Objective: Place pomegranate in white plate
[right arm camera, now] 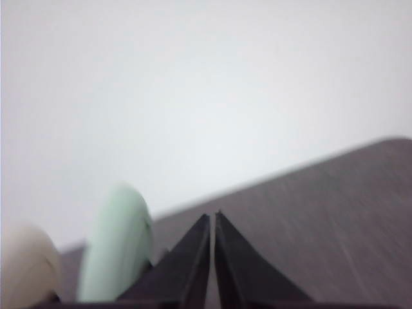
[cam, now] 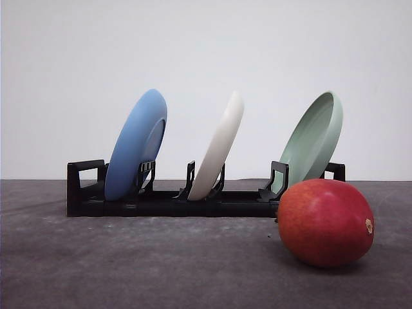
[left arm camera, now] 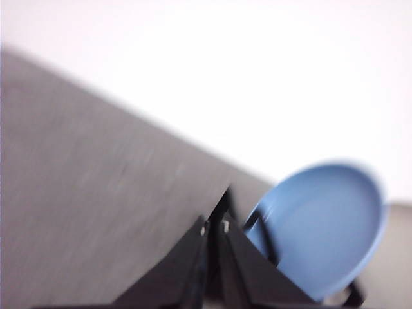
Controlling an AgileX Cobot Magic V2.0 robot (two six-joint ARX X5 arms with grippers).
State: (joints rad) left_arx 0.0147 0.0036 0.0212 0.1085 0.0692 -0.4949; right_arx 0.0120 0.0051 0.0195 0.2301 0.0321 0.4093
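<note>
Red and faintly orange-mottled, the pomegranate (cam: 326, 223) lies nearest the front camera, on the robot's right side of the dark grey table (cam: 129, 264). Its long axis runs roughly left to right, with the tan stem scar at the right-hand end. It sits free on the surface — nothing holds it.

Just behind it stands a black dish rack (cam: 174, 196) carrying three plates on edge, all leaning the same way. The pale green plate (cam: 314, 143) rises directly behind the fruit, the white plate (cam: 219, 148) occupies the middle slot, and the blue plate (cam: 136, 145) is at the left end. The white plate is therefore up and to the left of the fruit, and tilted rather than flat — a judgement: it probably has to come out of the rack, or the fruit will roll off it.

Going by the wrist views, the right gripper (right arm camera: 212, 222) faces the green and cream plates, so the right arm is likely nearer the fruit; its black fingers (right arm camera: 187, 264) are pressed together with nothing between them. The left gripper (left arm camera: 214, 226), facing the blue plate, is likewise closed and empty.

Beyond the rack, a plain white wall (cam: 206, 51) closes the scene.
</note>
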